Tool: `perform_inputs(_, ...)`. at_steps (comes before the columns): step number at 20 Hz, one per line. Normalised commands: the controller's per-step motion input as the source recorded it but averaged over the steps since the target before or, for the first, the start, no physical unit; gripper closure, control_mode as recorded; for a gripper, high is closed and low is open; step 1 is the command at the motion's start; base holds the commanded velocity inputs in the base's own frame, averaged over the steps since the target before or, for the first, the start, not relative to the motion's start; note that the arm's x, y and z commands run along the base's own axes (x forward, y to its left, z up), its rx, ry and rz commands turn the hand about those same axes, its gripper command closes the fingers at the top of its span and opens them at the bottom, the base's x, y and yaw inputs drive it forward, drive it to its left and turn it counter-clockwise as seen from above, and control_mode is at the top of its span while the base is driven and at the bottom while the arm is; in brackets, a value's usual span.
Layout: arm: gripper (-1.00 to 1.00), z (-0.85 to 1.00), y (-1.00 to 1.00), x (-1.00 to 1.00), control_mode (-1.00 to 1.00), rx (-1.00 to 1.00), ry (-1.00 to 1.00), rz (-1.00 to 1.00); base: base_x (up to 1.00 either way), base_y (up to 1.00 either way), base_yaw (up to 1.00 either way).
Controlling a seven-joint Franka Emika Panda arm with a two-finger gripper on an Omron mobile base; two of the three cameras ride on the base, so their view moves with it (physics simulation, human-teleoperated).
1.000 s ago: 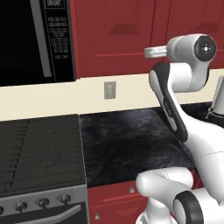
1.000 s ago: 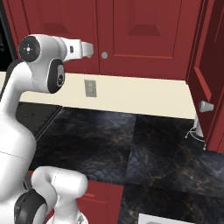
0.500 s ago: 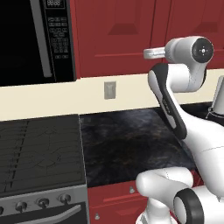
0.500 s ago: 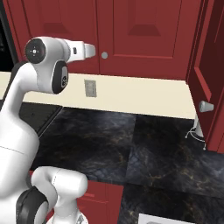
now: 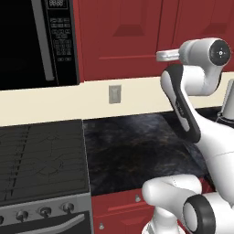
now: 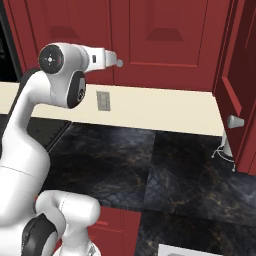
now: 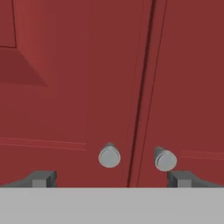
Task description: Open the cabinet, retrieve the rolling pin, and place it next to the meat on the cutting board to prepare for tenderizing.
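The cabinet (image 7: pixel 65 87), a tall dark-red wall unit with raised-panel doors, fills the wall above the table (image 6: pixel 165 170), its long axis running upright and its doors facing out into the kitchen. In the hand view two doors meet at a dark vertical seam, each carrying a round grey knob: the left knob (image 7: pixel 109 156) just beside the seam, the right knob (image 7: pixel 165 160) just on its other side. The gripper (image 7: pixel 111 178) stands released, its two dark fingertips spread wide near the bottom of that view, the left knob between them and the right knob just inside the right tip; whether either tip touches the door cannot be told.

The right base view shows the white arm (image 6: pixel 60 75) stretched level toward the doors, a grey knob showing just past the hand. It also shows a further red door (image 6: pixel 240 85) at the right edge, standing closed. The left base view takes in a black microwave (image 5: pixel 36 41) beside the cabinet, a wall outlet (image 5: pixel 114 94) on the cream backsplash and a dark stove (image 5: pixel 41 160) left of the black marbled table.
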Motion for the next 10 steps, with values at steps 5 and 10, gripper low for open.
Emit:
perform_inputs(5,-1.0,-0.01,-0.05,0.08,-1.0,0.01,0.0,0.0,0.0,0.0,0.0)
perform_inputs(10,-1.0,-0.08,0.01,0.22,-1.0,0.01,0.0,0.0,0.0,0.0,0.0)
